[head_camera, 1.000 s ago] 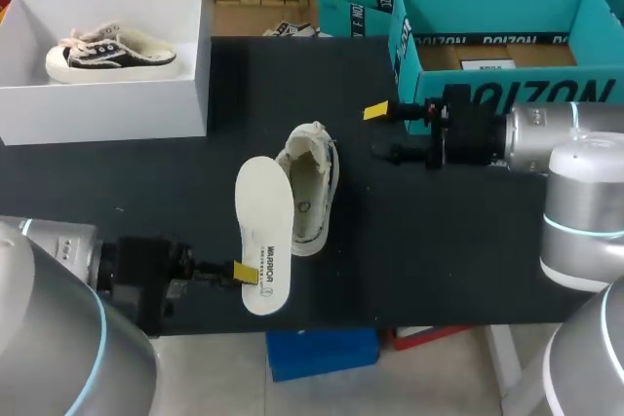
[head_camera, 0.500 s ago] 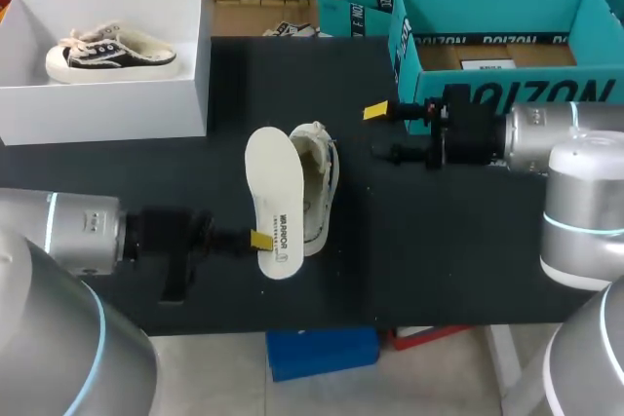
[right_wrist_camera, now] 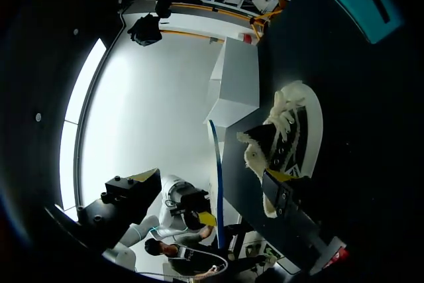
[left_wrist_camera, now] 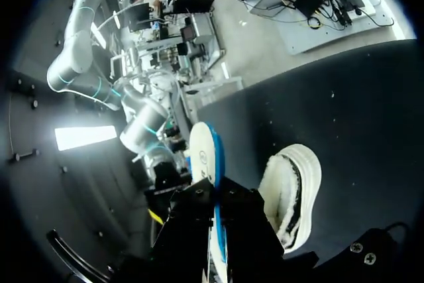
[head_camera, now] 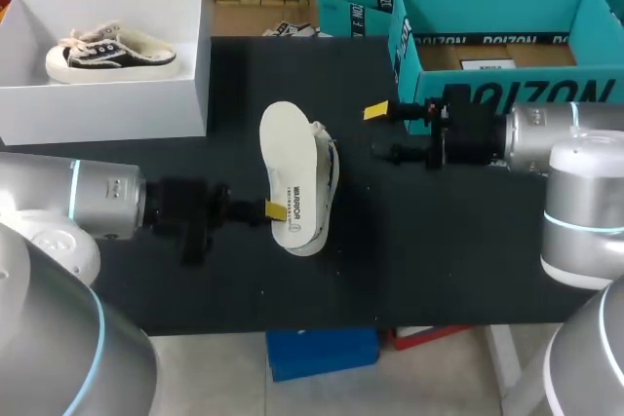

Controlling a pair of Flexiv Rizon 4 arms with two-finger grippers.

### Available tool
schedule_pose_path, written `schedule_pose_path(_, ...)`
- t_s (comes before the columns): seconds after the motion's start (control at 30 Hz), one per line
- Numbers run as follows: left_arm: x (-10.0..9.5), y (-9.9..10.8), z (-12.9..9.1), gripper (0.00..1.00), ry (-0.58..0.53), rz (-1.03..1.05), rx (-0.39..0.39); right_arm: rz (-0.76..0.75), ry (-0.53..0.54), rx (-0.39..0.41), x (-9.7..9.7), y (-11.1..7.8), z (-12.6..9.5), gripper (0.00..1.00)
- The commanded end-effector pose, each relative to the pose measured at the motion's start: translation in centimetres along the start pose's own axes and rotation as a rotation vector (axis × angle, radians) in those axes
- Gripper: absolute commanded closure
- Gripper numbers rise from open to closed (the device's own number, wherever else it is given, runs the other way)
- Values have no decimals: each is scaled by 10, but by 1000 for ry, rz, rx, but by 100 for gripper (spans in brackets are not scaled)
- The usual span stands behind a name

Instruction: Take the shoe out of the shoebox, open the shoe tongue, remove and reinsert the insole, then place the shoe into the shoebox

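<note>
Table point(head_camera: 439, 241): left arm point(head_camera: 107, 204) level, gripping insole point(head_camera: 292, 168) over shoe point(head_camera: 330, 182).

The right gripper point(right_wrist_camera: 212, 177) has its two fingers spread wide, and nothing touches either of them. Ahead of the gap between them the insole point(right_wrist_camera: 216, 177) shows edge-on as a thin strip with a blue rim. The left gripper point(right_wrist_camera: 208, 219) holds it at one end, with one yellow tip against its side. Just ahead of one finger's yellow tip, the shoe point(right_wrist_camera: 295, 130) lies on the dark table point(right_wrist_camera: 371, 130), showing its fleecy lining and laces. Whether it touches the insole cannot be told. Beyond both stands a white box point(right_wrist_camera: 237, 91).
</note>
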State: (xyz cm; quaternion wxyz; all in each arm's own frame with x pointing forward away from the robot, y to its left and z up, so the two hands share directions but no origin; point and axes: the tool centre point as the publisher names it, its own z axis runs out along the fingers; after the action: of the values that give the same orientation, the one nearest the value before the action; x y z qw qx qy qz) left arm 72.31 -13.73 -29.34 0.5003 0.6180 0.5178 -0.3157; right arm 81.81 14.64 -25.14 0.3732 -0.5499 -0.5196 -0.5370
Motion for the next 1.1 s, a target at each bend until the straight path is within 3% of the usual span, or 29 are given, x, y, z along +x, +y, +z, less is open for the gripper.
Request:
schedule_pose_path(0.03,0,3,6,100,4,-6,-3,0,-2,-4,-1,-1,2,0)
schedule_pose_path(0.63,0,3,6,100,4,-6,-3,0,-2,-4,-1,-1,2,0)
schedule_pose_path(0.83,0,3,6,100,4,-6,-3,-22,4,100,-1,6,20,0)
schedule_pose_path(1.1,0,3,6,100,4,-6,-3,-15,-50,186,-2,-10,46,0)
